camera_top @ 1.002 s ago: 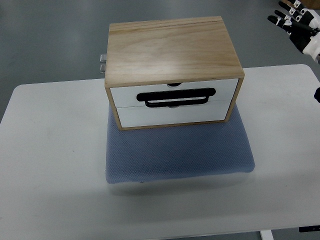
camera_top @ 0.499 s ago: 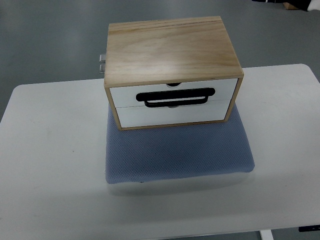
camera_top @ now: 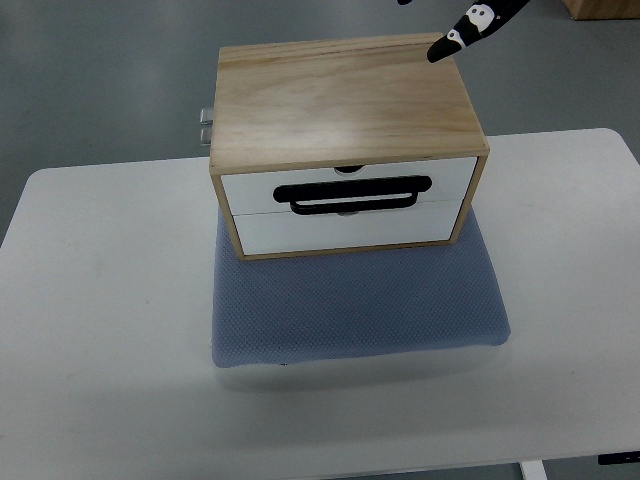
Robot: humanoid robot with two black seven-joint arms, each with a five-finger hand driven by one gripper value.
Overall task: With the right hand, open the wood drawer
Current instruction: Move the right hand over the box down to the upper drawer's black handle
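One white table [camera_top: 100,330] fills most of the top view, with grey floor [camera_top: 100,70] beyond its far edge. At the table's centre lies a blue-grey textured mat [camera_top: 360,310], roughly square, its near edge slightly lifted from the surface.

On the far half of the mat stands the wood drawer box [camera_top: 345,100]: a light wooden case with a plain top panel, its rear part appearing beyond the far edge of the table only because of the camera angle. Its front face, turned toward the camera, carries two white drawer fronts stacked one above the other. The upper drawer front [camera_top: 250,188] and the lower drawer front [camera_top: 270,232] both sit flush with the case; neither is pulled out. A black loop handle [camera_top: 355,192] lies across the seam between the two fronts, at the middle of the face. A small metal fitting [camera_top: 205,125] projects from the box's left side near the rear.

At the top edge of the frame, above the box's far right corner, a single black fingertip with white markings [camera_top: 470,25] points down and to the left. It does not appear to touch the box. Only this tip is visible; it belongs to the right gripper, whose fingers are open.
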